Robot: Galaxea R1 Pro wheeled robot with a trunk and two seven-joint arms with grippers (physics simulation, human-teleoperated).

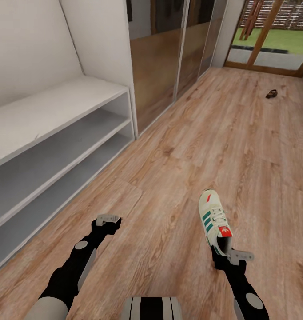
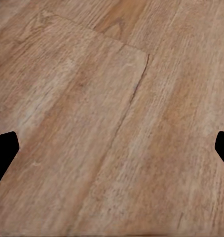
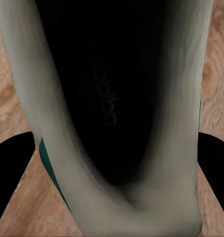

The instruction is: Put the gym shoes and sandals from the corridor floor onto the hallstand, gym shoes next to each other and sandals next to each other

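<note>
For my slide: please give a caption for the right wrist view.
Right gripper straddling a gym shoe's heel.

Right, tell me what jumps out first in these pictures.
The cream gym shoe with teal stripes stands out above the corridor floor, held in the right gripper, whose wrist view looks straight into its dark opening. Far down the corridor lies a small brown sandal; the pale hallstand stands at left.

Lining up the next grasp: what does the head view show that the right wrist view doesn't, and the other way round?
Head view alone: the hallstand with its open tiers, a sandal far down the corridor, the left claw above bare planks, and the gym shoe's striped outside. Right wrist view alone: the shoe's dark insole with its lettering, seen from directly above the opening. Both share the gym shoe, the right claw at its heel end, and the corridor floor.
</note>
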